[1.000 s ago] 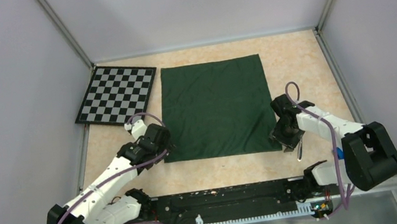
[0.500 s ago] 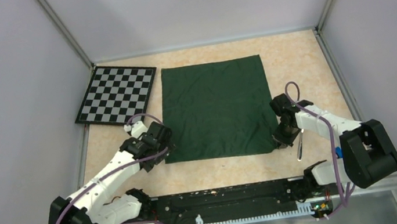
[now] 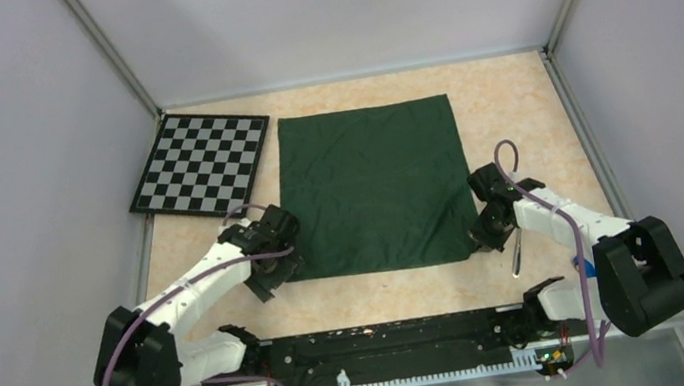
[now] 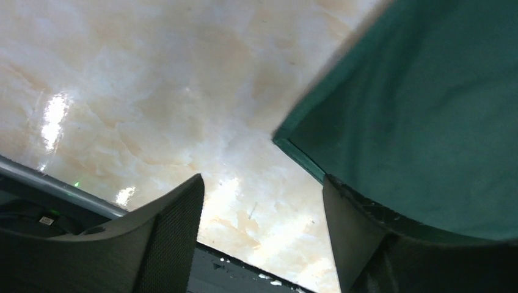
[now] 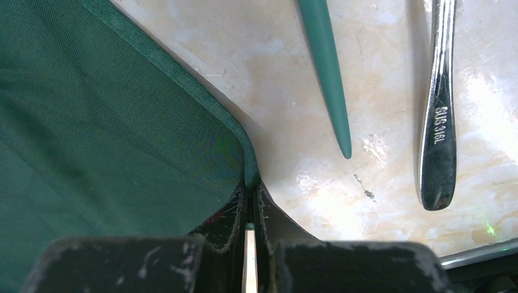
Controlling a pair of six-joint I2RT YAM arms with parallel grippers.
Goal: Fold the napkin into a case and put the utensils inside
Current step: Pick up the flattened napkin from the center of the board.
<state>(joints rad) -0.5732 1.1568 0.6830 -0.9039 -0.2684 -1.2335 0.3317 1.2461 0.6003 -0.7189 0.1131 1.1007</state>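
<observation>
We show the napkin (image 3: 373,189) flat on the counter (image 3: 508,109), its near edge running from hand to hand. The right hand (image 5: 249,194) pinches the near right corner. The left hand (image 4: 261,183) stands spread, with the near left corner just ahead and untouched. The utensils (image 5: 440,122) lie lengthwise just right of the pinch, on open counter.

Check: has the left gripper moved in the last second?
Yes. The left gripper has shifted nearer, away from the checkered board, to the near-left corner of the napkin.

left arm (image 3: 195,286) jaws spread wide, right arm (image 3: 548,214) jaws pinched shut.
</observation>
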